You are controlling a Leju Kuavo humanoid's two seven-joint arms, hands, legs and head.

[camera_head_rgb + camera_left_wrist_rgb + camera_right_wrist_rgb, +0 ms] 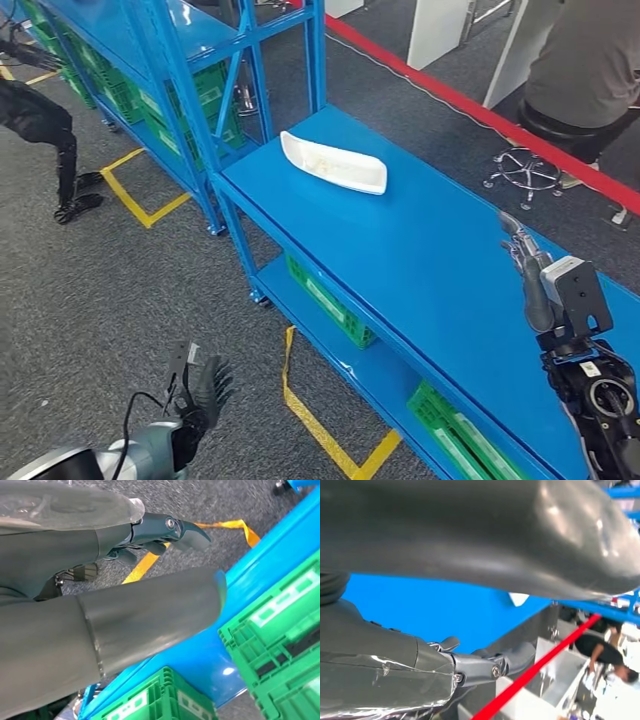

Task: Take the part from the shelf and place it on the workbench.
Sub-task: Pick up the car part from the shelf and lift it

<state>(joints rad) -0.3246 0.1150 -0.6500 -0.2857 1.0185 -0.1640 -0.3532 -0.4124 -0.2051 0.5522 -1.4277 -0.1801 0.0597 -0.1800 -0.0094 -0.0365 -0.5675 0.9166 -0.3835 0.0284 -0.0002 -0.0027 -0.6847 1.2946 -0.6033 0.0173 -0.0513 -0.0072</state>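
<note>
The white elongated part [333, 163] lies flat on the blue shelf [438, 270], near its far left end, with nothing touching it. My right hand [528, 270] hovers over the shelf's right side, fingers stretched forward and holding nothing, well to the right of the part. In the right wrist view the right hand [482, 665] is above the blue top, and a white sliver of the part [518, 598] peeks out past the thumb. My left hand [200, 395] hangs over the carpet left of the shelf, fingers spread and empty. The left wrist view has the left hand [166, 532] above yellow tape.
A blue shelf rack [181, 60] with green crates [207, 95] stands at the back left. More green crates [332, 300] sit under the part's shelf. Yellow tape [324, 430] marks the floor. A person [589, 60] sits on a stool behind a red line [483, 115].
</note>
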